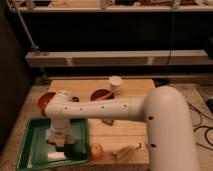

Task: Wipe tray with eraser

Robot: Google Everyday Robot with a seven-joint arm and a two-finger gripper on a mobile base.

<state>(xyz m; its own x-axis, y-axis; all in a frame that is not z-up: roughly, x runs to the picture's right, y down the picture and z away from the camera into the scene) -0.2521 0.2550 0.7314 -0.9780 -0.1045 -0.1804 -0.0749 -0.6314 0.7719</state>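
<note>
The green tray [30, 145] lies at the table's front left corner. My gripper [59, 142] points straight down into the middle of it, on the end of the white arm that reaches in from the right. It is shut, and a small tan block at its tip is part of the gripper itself, several centimetres above the tray floor. A pale oblong piece [56, 156] lies flat in the tray in front of the gripper. Beside it, at the tray's front right, sits a dark shape [75, 151].
On the wooden table [135, 132] stand two red bowls [46, 100] [102, 94] and a white cup [116, 83] at the back. An orange-red fruit [96, 150] and a yellowish item [125, 150] lie near the front edge. Metal shelving runs behind the table.
</note>
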